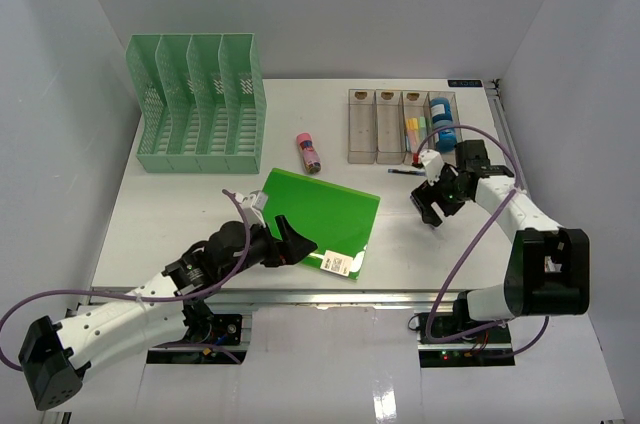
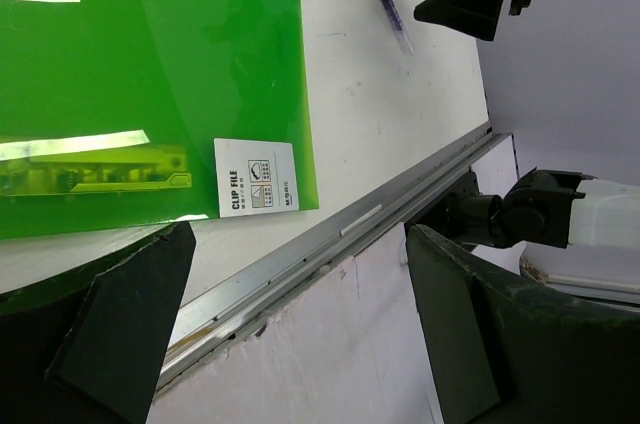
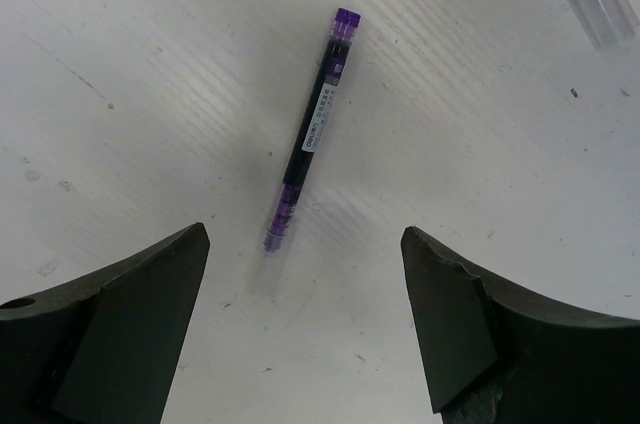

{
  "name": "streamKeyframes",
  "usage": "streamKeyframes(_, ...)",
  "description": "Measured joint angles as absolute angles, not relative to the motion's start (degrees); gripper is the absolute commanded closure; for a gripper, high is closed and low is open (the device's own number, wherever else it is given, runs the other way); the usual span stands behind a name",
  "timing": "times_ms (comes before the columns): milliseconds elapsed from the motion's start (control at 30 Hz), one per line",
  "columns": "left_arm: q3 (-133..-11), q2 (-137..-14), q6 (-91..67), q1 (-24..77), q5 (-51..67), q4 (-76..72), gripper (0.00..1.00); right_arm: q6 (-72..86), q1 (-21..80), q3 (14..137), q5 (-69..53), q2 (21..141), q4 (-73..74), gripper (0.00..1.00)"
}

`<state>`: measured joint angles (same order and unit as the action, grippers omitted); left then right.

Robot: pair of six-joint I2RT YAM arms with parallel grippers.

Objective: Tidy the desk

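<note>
1. the large flat white desk [image 1: 170, 234] sat enclosed by pale grey walls [image 1: 60, 94], with its metal front rail [image 2: 330, 236] running just above the arm bases.
2. a mint-green slotted plastic file rack [image 1: 200, 104] stood at the back left. a clear four-compartment tray [image 1: 362, 126] lay at the back right, with a blue roll [image 1: 444, 131] in its right-most compartment and small coloured items in the one beside it.
3. a pink cylindrical tube [image 1: 308, 153] lay on its side between rack and tray, apart from both.
4. a green translucent plastic folder [image 1: 325, 209] lay flat mid-desk, reaching toward the front edge. the white sticker [image 2: 256, 176] at its corner read "clip file"; the finer print was too small to read.
5. the left gripper [image 1: 296, 240] hovered by the folder's front edge, fingers spread wide with nothing between them.
6. a slim purple pen [image 3: 310, 144] lay on bare desk just in front of the tray. its barrel print was not legible.
7. the right gripper [image 3: 305, 236] hung over the pen with its fingers spread. the pen's near end lay just ahead of the gap, ungripped.
</note>
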<state>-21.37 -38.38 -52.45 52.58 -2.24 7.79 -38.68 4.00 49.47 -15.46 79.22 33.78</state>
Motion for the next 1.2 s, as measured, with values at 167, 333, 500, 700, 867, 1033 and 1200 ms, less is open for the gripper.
streamKeyframes(167,-21.37,-38.44,-53.09,52.58,-2.34,7.95,0.02,-37.8,6.25,47.98,-12.4,82.23,30.85,0.24)
streamKeyframes(333,-21.37,-38.34,-53.45,52.58,-2.61,8.23,0.02,-36.76,7.98,47.57,-10.92,84.01,29.06,0.37)
streamKeyframes(500,-21.37,-37.33,-53.49,52.58,-2.77,9.07,0.02,-35.85,8.85,47.59,-9.21,87.87,26.99,0.51)
streamKeyframes(700,-21.37,-33.93,-53.52,52.58,-4.09,10.21,0.02,-35.13,9.14,48.56,-8.65,89.2,25.58,0.76)
streamKeyframes(867,-21.37,-32.33,-53.49,52.58,-5.03,10.35,0.02,-34.96,9.39,48.56,-8.69,89.35,24.8,0.92)
streamKeyframes(1033,-21.03,-32.13,-53.54,52.58,-5.22,10.36,0.02,-35.42,9.36,48.61,-8.99,89.52,24.8,0.92)
streamKeyframes(1200,-19.35,-30.44,-53.79,52.58,-5.37,10.37,0.02,-38.04,9.33,48.89,-11.65,89.26,26.34,0.92)
